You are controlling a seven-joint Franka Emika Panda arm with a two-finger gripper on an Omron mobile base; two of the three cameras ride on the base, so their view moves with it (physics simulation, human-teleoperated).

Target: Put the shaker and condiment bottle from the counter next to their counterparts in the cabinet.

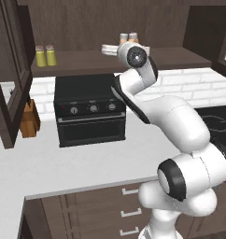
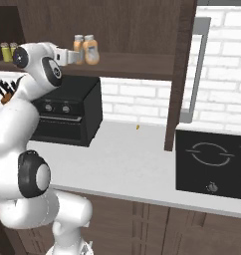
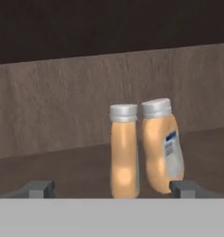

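The gripper (image 3: 111, 187) stands wide open, holding nothing, just in front of 2 orange condiment bottles (image 3: 124, 150) side by side on the cabinet shelf (image 2: 137, 63). 2 yellow-green shakers (image 1: 45, 55) stand together farther left on that shelf, above the counter (image 1: 63, 163).

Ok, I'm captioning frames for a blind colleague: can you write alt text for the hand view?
Two orange condiment bottles with whitish-grey caps stand side by side on the dark wooden cabinet shelf, just ahead of the open gripper. The right bottle shows a pale label and leans slightly toward the other. The brown cabinet back wall rises behind them.
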